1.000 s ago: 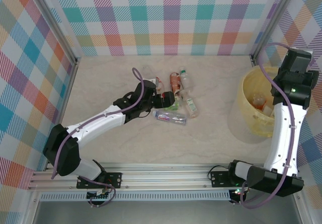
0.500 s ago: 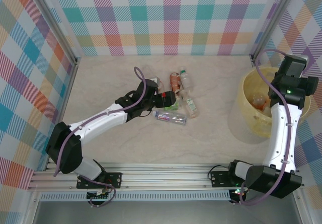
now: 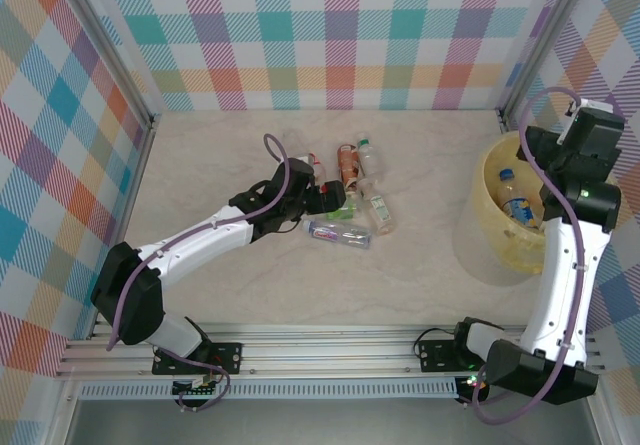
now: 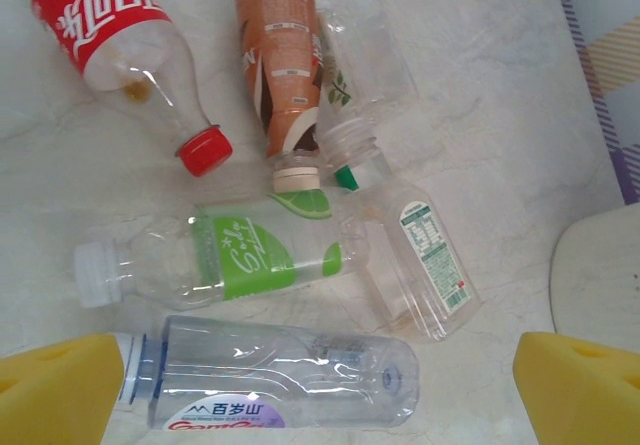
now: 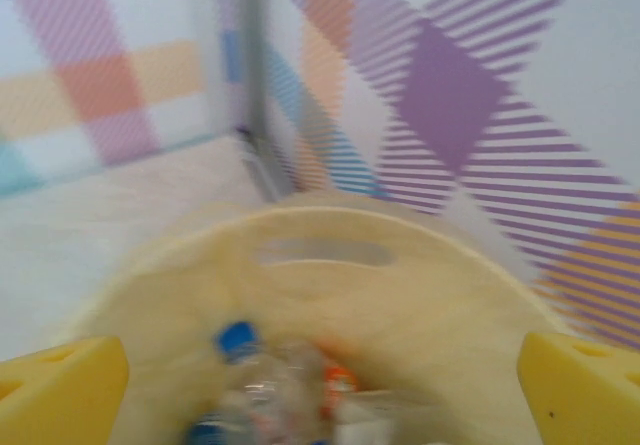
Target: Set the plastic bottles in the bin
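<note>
Looking down on a pale marbled tabletop (image 3: 250, 295) boxed in by checked walls. Shows six plastic bottles (image 3: 340, 232) lying on their sides in a loose cluster near the centre, a little toward 12 o'clock: red-labelled (image 4: 110, 20), orange-labelled (image 4: 280, 55), a clear one with green print (image 4: 365, 55), green-labelled (image 4: 235, 260), a small white-labelled one (image 4: 425, 260), and a blue-labelled one (image 4: 290, 380) closest to the left wrist camera. Finds the left end effector (image 3: 338, 203) just at 9 o'clock of that cluster, yellow pads spread wide, gripping nothing. Places the bin (image 3: 482, 235), a big pale-yellow tub, at 3 o'clock by the right wall, with a blue-capped bottle (image 3: 512, 200) and others inside. Sets the right end effector (image 5: 320, 385) over the bin, pads fully apart and empty, in a blurred wrist view.
</note>
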`<move>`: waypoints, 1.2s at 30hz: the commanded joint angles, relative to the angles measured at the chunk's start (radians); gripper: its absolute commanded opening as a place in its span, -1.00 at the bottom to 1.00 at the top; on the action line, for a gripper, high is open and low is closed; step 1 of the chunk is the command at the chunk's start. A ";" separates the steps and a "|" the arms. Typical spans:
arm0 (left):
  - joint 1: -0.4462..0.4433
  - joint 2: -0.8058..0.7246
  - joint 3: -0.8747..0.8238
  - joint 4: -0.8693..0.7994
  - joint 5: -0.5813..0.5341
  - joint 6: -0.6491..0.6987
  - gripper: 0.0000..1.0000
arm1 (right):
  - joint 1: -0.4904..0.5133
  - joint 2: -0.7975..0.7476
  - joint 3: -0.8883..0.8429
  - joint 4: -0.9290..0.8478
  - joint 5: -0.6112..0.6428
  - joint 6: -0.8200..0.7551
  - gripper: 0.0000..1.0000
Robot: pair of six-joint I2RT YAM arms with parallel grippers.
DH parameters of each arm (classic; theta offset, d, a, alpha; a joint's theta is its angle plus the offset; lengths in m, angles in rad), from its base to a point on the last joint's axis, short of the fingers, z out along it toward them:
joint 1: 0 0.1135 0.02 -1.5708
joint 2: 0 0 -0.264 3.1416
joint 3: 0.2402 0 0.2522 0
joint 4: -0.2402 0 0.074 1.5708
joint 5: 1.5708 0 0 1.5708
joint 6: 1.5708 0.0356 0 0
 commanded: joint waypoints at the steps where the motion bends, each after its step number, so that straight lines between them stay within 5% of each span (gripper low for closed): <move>1: -0.006 -0.005 0.014 -0.028 -0.057 -0.029 1.00 | 0.012 -0.072 -0.020 0.102 -0.343 0.161 0.99; 6: -0.005 -0.003 0.011 -0.085 -0.100 -0.059 1.00 | 0.035 -0.098 -0.087 0.270 -0.714 0.329 0.99; 9: -0.003 -0.003 0.002 -0.096 -0.117 -0.074 1.00 | 0.125 -0.074 -0.079 0.283 -0.805 0.327 0.99; 19: 0.004 -0.021 -0.037 -0.105 -0.152 -0.120 1.00 | 0.529 0.081 -0.073 0.238 -0.644 0.202 0.99; 24: 0.007 -0.036 -0.054 -0.116 -0.166 -0.134 1.00 | 0.694 0.207 -0.074 0.179 -0.371 0.148 0.99; 28: 0.010 -0.045 -0.070 -0.130 -0.185 -0.152 1.00 | 0.734 0.288 -0.121 0.160 -0.184 0.225 0.99; 34: 0.016 -0.041 -0.079 -0.145 -0.190 -0.174 1.00 | 0.737 0.435 -0.150 0.097 -0.222 0.237 0.91; 36: 0.016 -0.041 -0.083 -0.149 -0.191 -0.179 1.00 | 0.738 0.475 -0.171 0.085 -0.200 0.232 0.72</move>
